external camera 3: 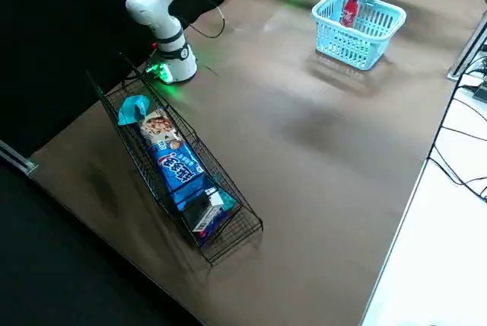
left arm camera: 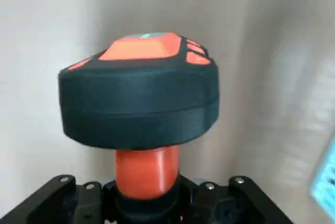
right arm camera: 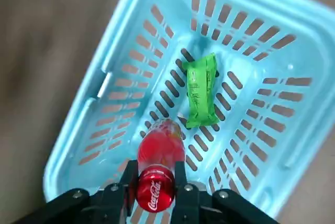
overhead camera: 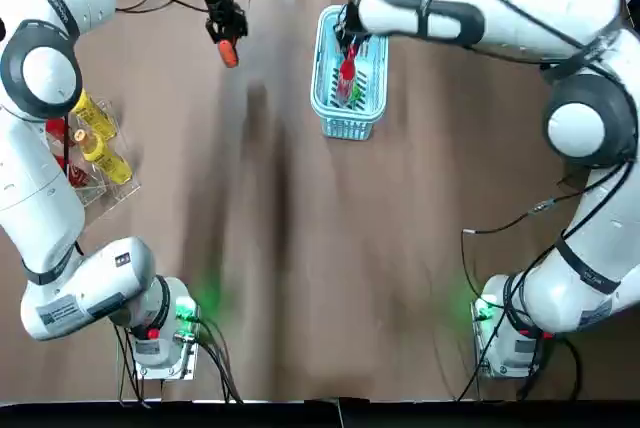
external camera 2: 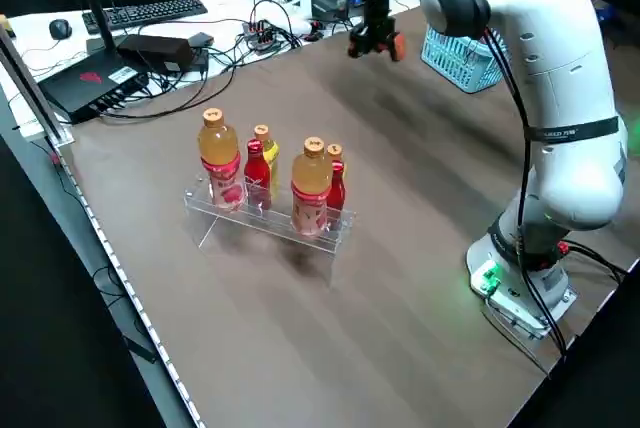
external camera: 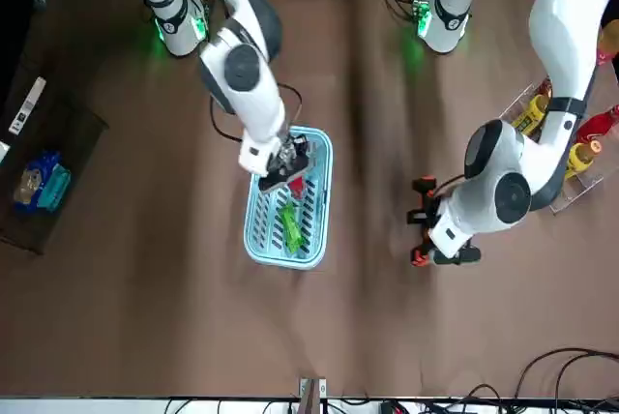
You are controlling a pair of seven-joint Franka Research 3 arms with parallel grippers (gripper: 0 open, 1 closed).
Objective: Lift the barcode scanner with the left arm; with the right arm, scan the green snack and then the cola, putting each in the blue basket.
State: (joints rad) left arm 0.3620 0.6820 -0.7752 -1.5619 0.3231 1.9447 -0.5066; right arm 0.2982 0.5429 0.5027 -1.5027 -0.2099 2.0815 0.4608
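My left gripper (overhead camera: 226, 32) is shut on the black and orange barcode scanner (overhead camera: 229, 51), held above the far left part of the table; its head (left arm camera: 138, 96) fills the left wrist view. My right gripper (right arm camera: 155, 182) is shut on the neck of the red cola bottle (right arm camera: 157, 153), which hangs upright with its lower end inside the blue basket (overhead camera: 330, 120). The green snack (right arm camera: 201, 90) lies flat on the basket floor beside the bottle. Whether the bottle touches the floor I cannot tell. In the front view the cola (external camera: 295, 185) and snack (external camera: 290, 223) sit inside the basket (external camera: 253, 240).
A clear rack of yellow and red drink bottles (external camera 2: 270, 183) stands at the table's left edge. A black wire rack with snack packs (external camera 3: 179, 170) sits beyond the right side. Cables (overhead camera: 500, 223) trail near the right arm's base.
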